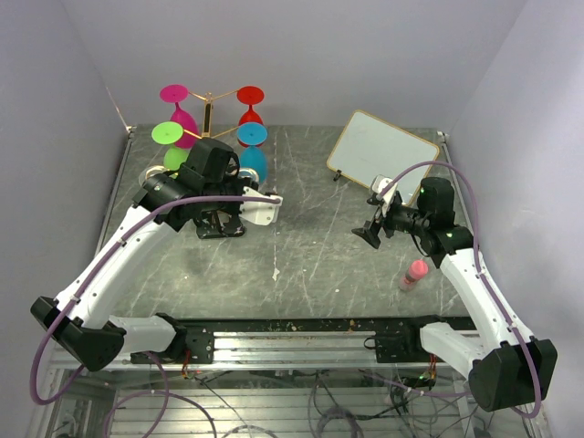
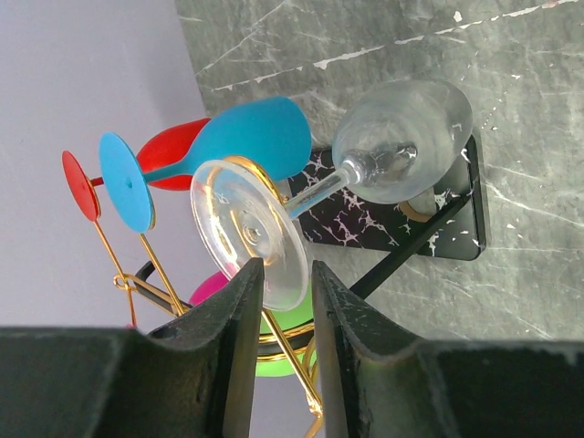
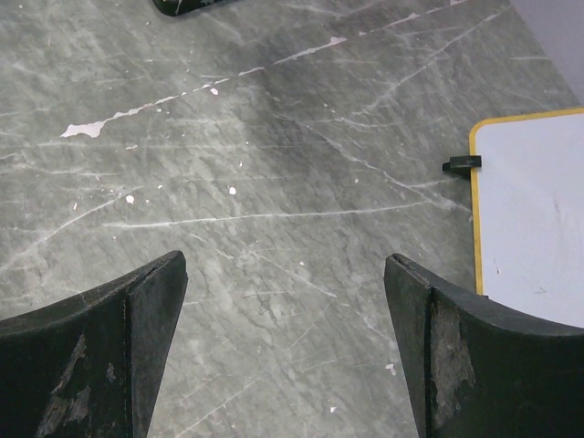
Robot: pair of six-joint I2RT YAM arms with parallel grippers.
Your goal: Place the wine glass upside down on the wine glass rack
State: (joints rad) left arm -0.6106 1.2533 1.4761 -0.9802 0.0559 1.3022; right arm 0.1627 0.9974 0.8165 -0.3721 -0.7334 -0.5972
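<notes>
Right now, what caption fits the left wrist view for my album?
Clear wine glass hangs upside down on the gold rack, its foot between the left gripper's parted fingers.

Wine glass [image 2: 392, 141] upside down on rack [image 2: 356, 228]

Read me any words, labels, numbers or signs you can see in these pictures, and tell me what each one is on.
None can be read. The whiteboard is blank. The white marks on the black base of the wine glass rack are marbling, not letters. The pink object is too small to show any label.
</notes>
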